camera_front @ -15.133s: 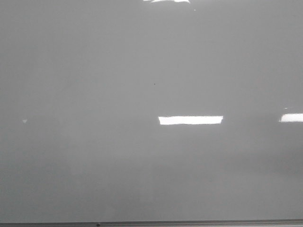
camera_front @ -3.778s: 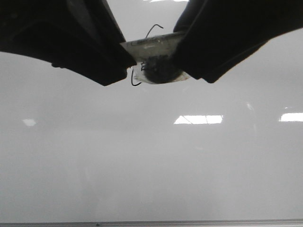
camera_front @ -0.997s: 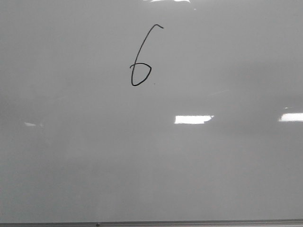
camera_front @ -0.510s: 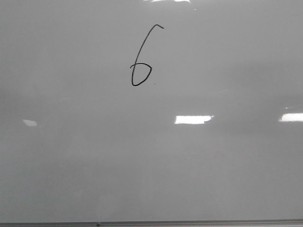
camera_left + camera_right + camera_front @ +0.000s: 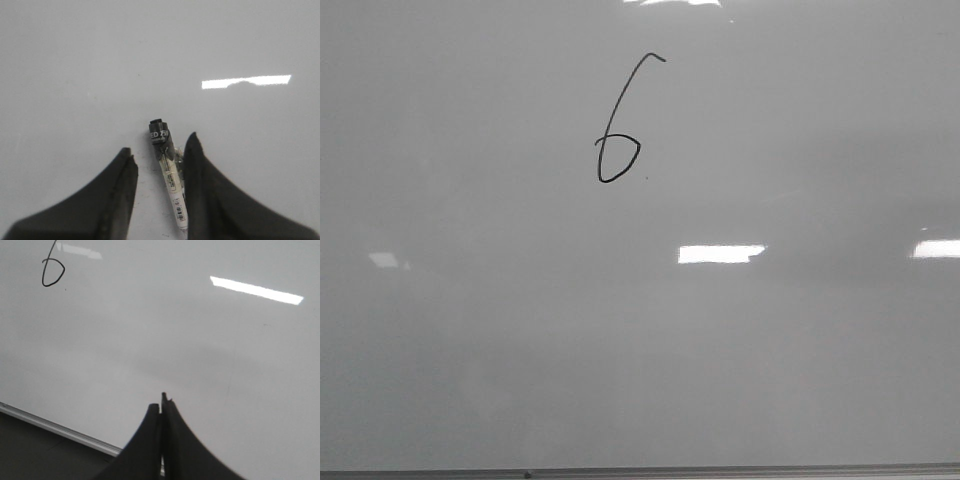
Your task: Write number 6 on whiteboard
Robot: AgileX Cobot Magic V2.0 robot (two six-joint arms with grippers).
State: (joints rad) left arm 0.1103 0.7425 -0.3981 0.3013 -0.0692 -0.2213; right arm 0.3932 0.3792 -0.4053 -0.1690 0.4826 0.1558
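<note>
While the glossy whiteboard (image 5: pixel 470 330) bears a thin looped number 6 (image 5: pixel 616 130), left claw (image 5: pixel 159 156) closes on a marker (image 5: pixel 167 170); right claw (image 5: pixel 161 407) closed, empty.

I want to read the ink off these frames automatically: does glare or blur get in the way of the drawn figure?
Front view: bright rectangular reflections lie on the glossy grey-white whiteboard, apart from the thin black hand-drawn number 6, which reads sharp. Right wrist view: glare streak sits close beside the figure, not over it. Left wrist view: no ink shows.
</note>
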